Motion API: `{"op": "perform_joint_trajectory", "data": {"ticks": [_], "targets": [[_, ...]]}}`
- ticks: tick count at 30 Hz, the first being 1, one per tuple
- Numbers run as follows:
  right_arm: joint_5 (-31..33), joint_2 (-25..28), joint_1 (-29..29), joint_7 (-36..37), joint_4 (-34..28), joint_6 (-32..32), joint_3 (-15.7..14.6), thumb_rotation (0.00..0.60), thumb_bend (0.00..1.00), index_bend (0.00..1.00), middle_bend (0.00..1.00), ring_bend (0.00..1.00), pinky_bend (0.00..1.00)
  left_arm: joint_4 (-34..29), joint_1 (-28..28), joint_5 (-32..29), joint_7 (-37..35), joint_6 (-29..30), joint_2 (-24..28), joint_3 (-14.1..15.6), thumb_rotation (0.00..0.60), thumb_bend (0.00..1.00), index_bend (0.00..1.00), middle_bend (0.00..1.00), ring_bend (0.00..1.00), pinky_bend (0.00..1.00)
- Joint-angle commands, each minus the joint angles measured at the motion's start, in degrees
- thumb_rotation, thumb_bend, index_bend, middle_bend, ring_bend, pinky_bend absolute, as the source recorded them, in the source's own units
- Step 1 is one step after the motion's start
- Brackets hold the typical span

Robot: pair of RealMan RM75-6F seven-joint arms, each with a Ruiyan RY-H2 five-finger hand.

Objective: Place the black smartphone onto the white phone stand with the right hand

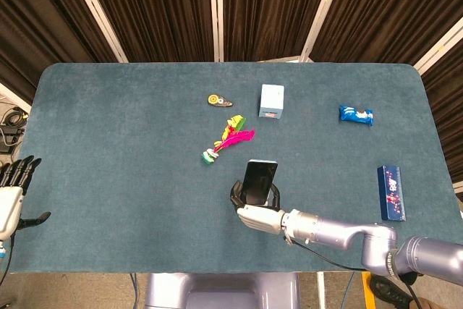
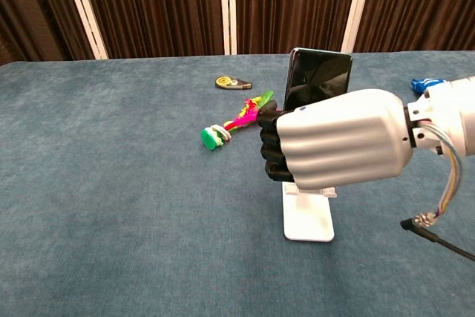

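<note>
My right hand [image 1: 255, 214] [image 2: 334, 146] grips the black smartphone [image 1: 260, 179] [image 2: 318, 79] upright, its dark fingers wrapped round the lower half. The phone's top half rises above the hand. The white phone stand [image 2: 309, 217] sits directly under the hand in the chest view; only its base and lower stem show, and its back plate is hidden. In the head view the stand is almost fully covered by hand and phone. Whether the phone touches the stand I cannot tell. My left hand [image 1: 13, 187] hangs open off the table's left edge.
On the blue-grey table [image 1: 108, 142] lie a pink and yellow feathered toy [image 1: 228, 139] [image 2: 241, 120], a small yellow and black item [image 1: 218, 100], a pale blue box [image 1: 271, 100], a blue snack packet [image 1: 356, 114] and a dark blue long box [image 1: 391, 192].
</note>
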Motion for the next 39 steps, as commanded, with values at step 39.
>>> {"op": "perform_joint_trajectory", "data": {"ticks": [39], "targets": [[3.64,-3.2,-1.74,-3.64,0.79,-2.02,0.4,0.6,0.22,0.52,0.53,0.43,0.41,0.04,-0.23,-0.3,-0.12,-0.12,0.06,0.04,0.6,0.0,0.0,0.0,0.0,0.0]]}}
